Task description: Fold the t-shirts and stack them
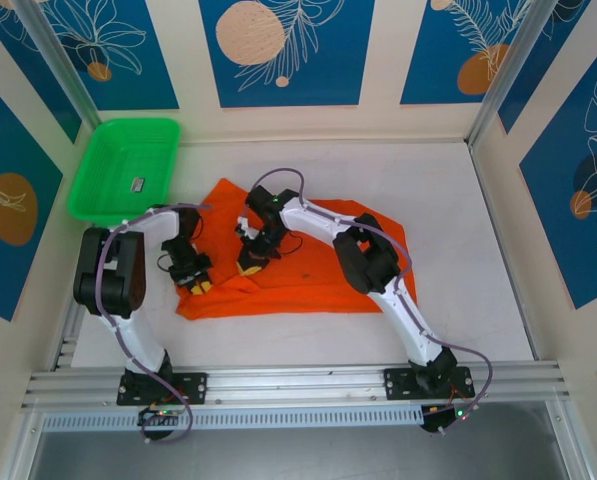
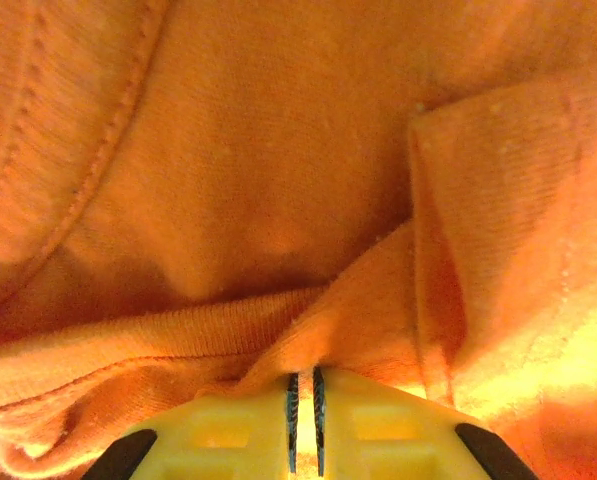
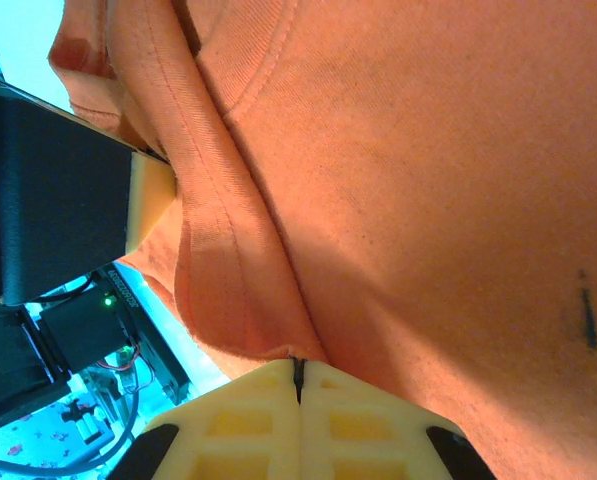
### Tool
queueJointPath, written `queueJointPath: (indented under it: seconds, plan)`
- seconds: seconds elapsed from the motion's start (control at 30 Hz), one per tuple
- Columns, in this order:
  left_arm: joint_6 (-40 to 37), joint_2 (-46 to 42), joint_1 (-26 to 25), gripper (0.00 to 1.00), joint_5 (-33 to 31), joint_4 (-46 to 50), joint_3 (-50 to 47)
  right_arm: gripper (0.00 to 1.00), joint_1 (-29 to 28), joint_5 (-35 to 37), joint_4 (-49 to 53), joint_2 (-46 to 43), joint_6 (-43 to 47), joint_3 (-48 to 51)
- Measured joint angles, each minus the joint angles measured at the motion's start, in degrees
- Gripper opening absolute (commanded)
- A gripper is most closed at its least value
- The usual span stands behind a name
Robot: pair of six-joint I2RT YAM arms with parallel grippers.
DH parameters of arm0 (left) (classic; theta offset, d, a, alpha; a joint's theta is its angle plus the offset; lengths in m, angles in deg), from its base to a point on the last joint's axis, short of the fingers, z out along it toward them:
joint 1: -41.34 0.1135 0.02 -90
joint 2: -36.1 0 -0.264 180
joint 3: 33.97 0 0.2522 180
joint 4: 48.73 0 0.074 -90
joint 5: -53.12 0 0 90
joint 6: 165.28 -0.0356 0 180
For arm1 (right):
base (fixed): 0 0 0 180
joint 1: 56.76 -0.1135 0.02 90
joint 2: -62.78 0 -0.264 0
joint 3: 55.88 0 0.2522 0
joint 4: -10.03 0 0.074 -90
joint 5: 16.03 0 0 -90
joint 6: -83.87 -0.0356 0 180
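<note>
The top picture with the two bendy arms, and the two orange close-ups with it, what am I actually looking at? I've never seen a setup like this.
This is a robot with two arms, a left arm and a right arm, bolted at the near edge of a white table. The top picture comes from a fixed camera above and behind them. The two close-ups come from small cameras on the wrists, so the yellow blocks at the bottom are each arm's own gripper.

On the table lies a rumpled bright orange cloth t-shirt. At the back left sits a green plastic tray.

The left gripper is part open on the shirt and the right gripper is pinched shut on a fold of the shirt, which the robot is meant to fold.
</note>
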Motion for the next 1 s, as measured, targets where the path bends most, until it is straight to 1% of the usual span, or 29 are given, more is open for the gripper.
queueJointPath:
  seconds: [0.4,0.53,0.73,0.77,0.8,0.9,0.93,1.0]
  plan:
    - [-0.37,0.87,0.0,0.14,-1.14,1.29,1.07,0.01,3.34,0.94,-4.5,-6.64,-2.16,6.69]
    - [-0.42,0.9,0.0,0.14,-1.9,1.44,1.29,0.01,4.24,1.57,-5.99,-8.07,-2.91,10.49]
    - [-0.48,1.27,0.0,0.14,-2.16,1.7,1.6,0.05,4.76,3.56,-6.71,-9.79,-4.0,15.8]
    - [-0.55,1.29,0.0,0.14,-2.19,1.7,1.6,0.07,4.81,3.98,-6.82,-9.97,-4.15,16.31]
    - [-0.68,1.29,0.0,0.15,-2.21,1.73,1.62,0.14,4.92,4.46,-6.86,-10.19,-4.52,16.9]
    - [-1.27,1.31,0.0,0.17,-2.54,1.88,1.73,0.41,5.03,6.32,-6.86,-10.97,-5.46,18.23]
    - [-1.4,1.31,0.0,0.18,-2.84,2.01,1.84,0.46,5.25,7.17,-6.73,-11.43,-6.08,18.8]
    - [-1.51,1.31,0.0,0.2,-3.48,2.4,2.45,0.51,5.9,8.55,-6.47,-12.76,-7.15,19.78]
